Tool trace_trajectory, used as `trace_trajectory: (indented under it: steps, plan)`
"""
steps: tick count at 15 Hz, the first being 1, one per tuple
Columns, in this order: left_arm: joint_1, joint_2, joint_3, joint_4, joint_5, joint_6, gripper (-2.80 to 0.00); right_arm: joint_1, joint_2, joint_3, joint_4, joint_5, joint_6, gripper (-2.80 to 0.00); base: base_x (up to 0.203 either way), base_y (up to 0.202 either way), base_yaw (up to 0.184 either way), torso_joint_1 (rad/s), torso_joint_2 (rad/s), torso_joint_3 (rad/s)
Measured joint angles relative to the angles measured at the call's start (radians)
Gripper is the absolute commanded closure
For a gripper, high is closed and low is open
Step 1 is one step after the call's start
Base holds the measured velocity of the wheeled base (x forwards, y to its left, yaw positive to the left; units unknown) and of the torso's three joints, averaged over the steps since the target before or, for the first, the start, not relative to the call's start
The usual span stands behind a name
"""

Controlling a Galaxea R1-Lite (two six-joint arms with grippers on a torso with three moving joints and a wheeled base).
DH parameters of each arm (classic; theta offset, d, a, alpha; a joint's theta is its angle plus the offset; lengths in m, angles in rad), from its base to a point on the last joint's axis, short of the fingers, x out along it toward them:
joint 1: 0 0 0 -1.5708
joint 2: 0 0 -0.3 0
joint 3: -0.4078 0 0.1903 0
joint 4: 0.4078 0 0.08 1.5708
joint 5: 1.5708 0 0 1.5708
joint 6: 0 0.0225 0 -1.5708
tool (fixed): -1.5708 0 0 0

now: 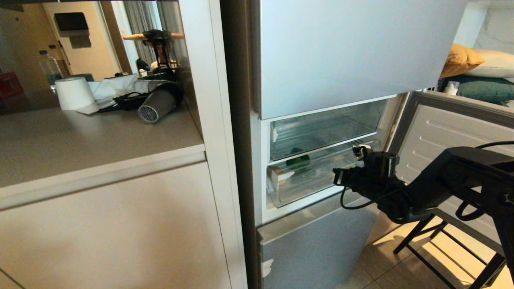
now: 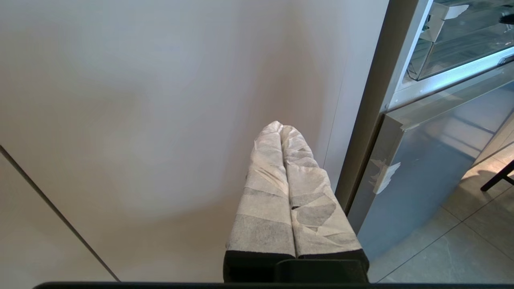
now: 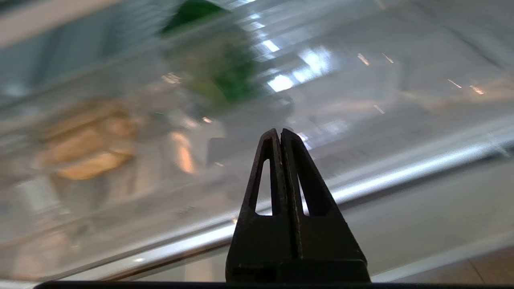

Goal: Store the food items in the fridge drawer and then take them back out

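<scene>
The right hand is closed tight with nothing in it, its tips just in front of the clear fridge drawer. Inside sit the green pepper (blurred close up) and the tan potato toward the drawer's left end. The left hand is also closed, empty, near the cabinet door.

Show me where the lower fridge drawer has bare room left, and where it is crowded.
Fridge drawer: crowded at its left end, where the tan potato sits with the green bell pepper beside it. From the pepper to the right gripper, jaws shut, the floor looks bare. The countertop is bare in front of the paper roll.
</scene>
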Motion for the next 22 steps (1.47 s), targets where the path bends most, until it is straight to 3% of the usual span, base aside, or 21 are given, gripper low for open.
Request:
trace_trajectory:
  steps: [5, 16, 18, 22]
  plan:
    - [0.000, 0.000, 0.000, 0.000, 0.000, 0.000, 0.00, 0.000, 0.039, -0.082, 0.001, 0.065, -0.044, 0.00, 0.000, 0.000, 0.000, 0.000, 0.00, 0.000]
    - [0.000, 0.000, 0.000, 0.000, 0.000, 0.000, 0.00, 0.006, 0.116, -0.202, -0.002, 0.118, -0.055, 0.00, 0.000, 0.000, 0.000, 0.000, 0.00, 0.000]
    - [0.000, 0.000, 0.000, 0.000, 0.000, 0.000, 0.00, 0.009, 0.100, -0.169, -0.002, 0.119, -0.060, 0.00, 0.000, 0.000, 0.000, 0.000, 0.00, 0.000]
    - [0.000, 0.000, 0.000, 0.000, 0.000, 0.000, 0.00, 0.020, -0.017, 0.029, -0.009, 0.112, -0.063, 0.00, 0.000, 0.000, 0.000, 0.000, 0.00, 0.000]
